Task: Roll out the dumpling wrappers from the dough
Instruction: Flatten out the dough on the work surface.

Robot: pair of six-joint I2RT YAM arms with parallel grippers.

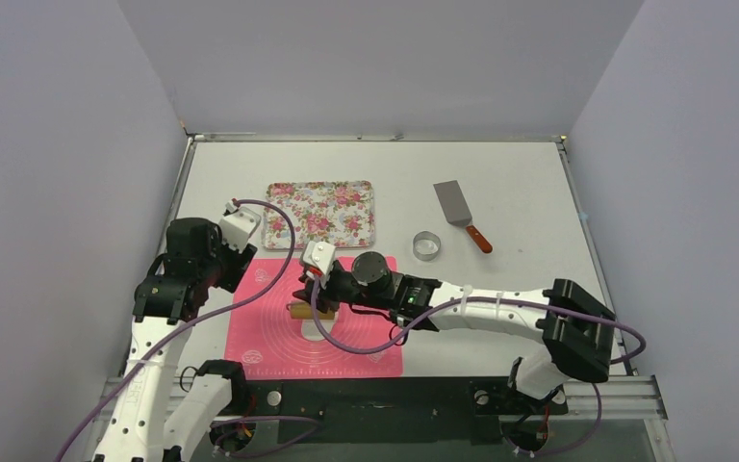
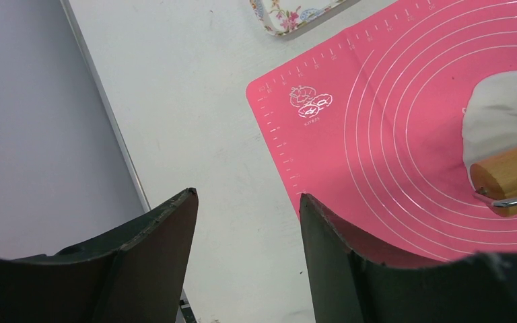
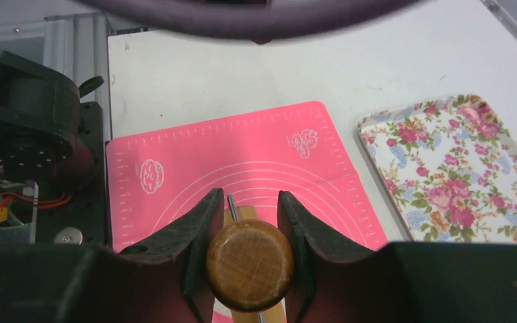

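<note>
A pink silicone mat [image 1: 346,356] lies near the table's front edge. On it is a flattened patch of white dough [image 2: 505,114], seen in the left wrist view with the wooden drum of a roller [image 2: 511,178] resting on its near edge. My right gripper [image 3: 250,195] is shut on the roller's round wooden handle [image 3: 250,264], over the mat's middle [image 1: 310,294]. My left gripper [image 2: 247,195] is open and holds nothing, above bare table just left of the mat [image 1: 216,277]. The dumpling wrappers are out of view.
A floral tray [image 1: 319,214] sits behind the mat. A small metal ring cutter [image 1: 427,244] and a metal spatula [image 1: 457,207] with an orange handle lie to the right. Walls close in the table's left, right and far sides.
</note>
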